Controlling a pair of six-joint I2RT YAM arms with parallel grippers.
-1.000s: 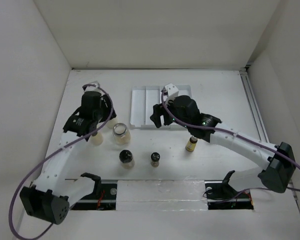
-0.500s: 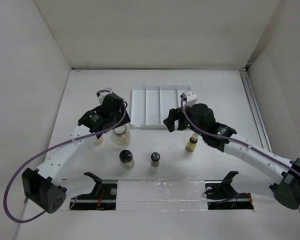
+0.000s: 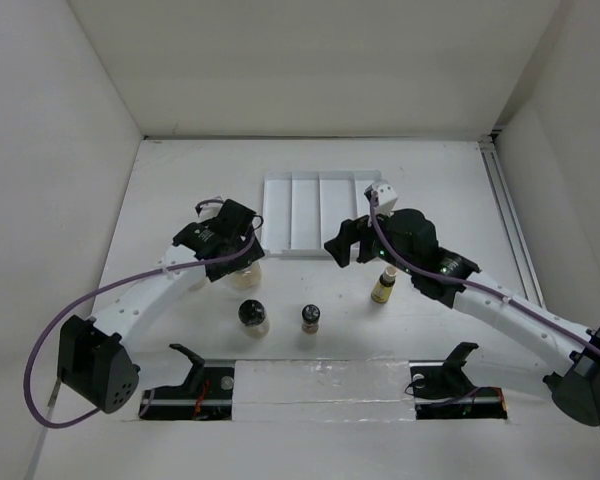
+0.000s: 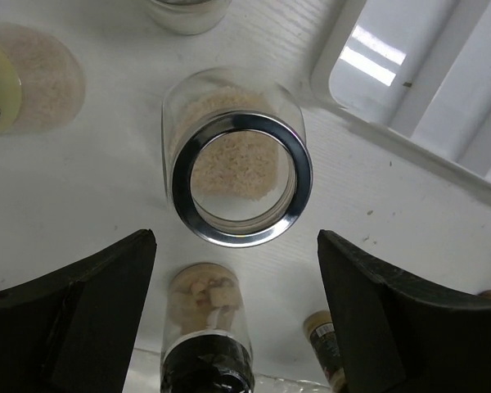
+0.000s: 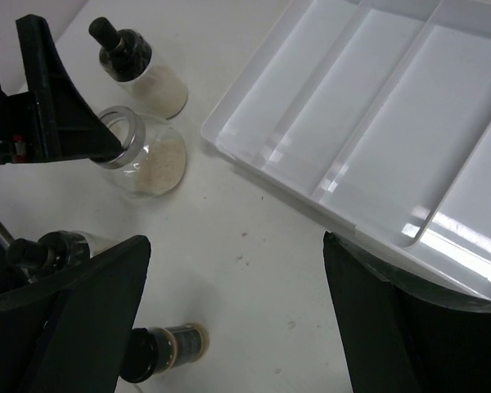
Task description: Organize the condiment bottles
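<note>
Since a second ago, the left arm is swung right and over the glass jar (image 4: 237, 160). The right arm is shifted slightly right along the tray (image 3: 305, 200) front edge. Left fingers (image 4: 82, 311) are spread wide either side of the jar, not touching. Right fingers (image 5: 65, 311) are spread wide over the worktop (image 5: 254, 270). The jar is stood by the tray's front-left corner. Its metal rim and grainy fill are shown by the left wrist view; from the top it is mostly hidden.
</note>
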